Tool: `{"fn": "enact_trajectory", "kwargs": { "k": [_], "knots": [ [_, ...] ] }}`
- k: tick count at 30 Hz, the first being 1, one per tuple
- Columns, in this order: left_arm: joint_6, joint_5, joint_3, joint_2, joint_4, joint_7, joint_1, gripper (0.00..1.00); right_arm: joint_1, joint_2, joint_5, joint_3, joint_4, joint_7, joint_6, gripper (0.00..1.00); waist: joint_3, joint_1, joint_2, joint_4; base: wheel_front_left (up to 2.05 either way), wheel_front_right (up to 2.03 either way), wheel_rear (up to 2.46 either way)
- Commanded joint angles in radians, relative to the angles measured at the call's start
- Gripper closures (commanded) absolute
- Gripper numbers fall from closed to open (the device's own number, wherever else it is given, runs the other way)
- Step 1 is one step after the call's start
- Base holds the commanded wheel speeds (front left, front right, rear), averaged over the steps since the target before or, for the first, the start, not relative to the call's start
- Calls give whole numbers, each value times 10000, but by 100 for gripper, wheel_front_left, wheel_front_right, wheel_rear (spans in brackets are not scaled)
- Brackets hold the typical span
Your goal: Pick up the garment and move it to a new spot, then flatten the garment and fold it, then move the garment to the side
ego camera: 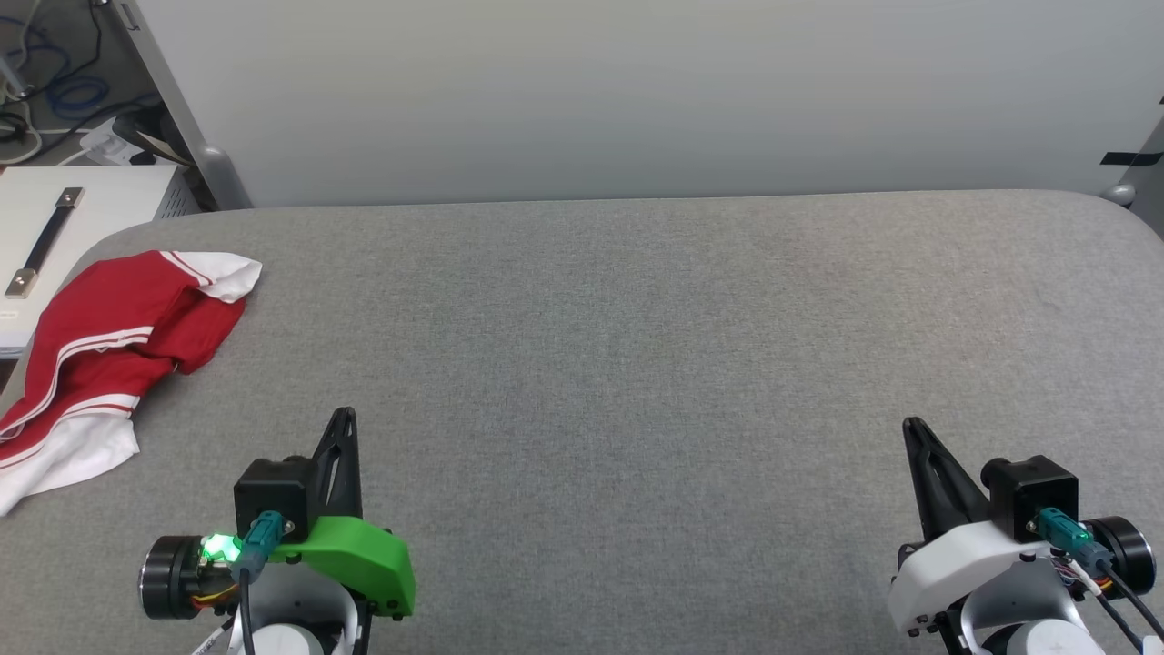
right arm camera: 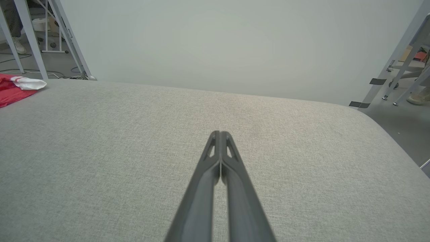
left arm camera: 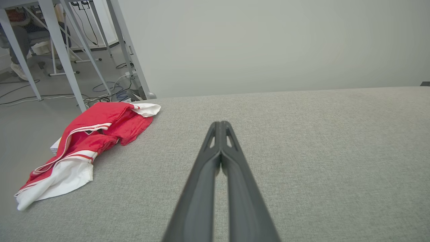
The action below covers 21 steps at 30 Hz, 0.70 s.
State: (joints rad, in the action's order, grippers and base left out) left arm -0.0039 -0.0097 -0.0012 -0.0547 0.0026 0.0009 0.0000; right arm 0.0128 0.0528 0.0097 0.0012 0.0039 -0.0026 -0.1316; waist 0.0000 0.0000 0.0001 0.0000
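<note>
Shirt [ego camera: 109,337]: bright red, with white sleeves and thin red-and-white striped trim.
Table [ego camera: 637,364]: mid grey all over, with a fine woven fleck.
Wall [ego camera: 637,91]: plain pale grey-white.
Left gripper [ego camera: 344,417]: black, with a bright green casing and a glowing green light.
Right gripper [ego camera: 911,426]: black, with a white casing.
Box [ego camera: 109,196]: white, with a dark handle.

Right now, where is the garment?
In the head view, the garment lies crumpled at the left edge of the table, forward and left of the left gripper.
</note>
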Motion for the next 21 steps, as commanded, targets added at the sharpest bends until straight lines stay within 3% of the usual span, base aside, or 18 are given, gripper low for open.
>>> {"fn": "enact_trajectory", "kwargs": {
  "k": [1, 21],
  "knots": [
    [39, 97, 12, 45, -26, -9, 0, 100, -128, -26, -97, -12, -39, 26, 9, 100, 0, 0, -1, 0, 0, 0, 0],
    [39, 97, 12, 45, -26, -9, 0, 100, -128, -26, -97, -12, -39, 26, 9, 100, 0, 0, -1, 0, 0, 0, 0]
  ]
}}
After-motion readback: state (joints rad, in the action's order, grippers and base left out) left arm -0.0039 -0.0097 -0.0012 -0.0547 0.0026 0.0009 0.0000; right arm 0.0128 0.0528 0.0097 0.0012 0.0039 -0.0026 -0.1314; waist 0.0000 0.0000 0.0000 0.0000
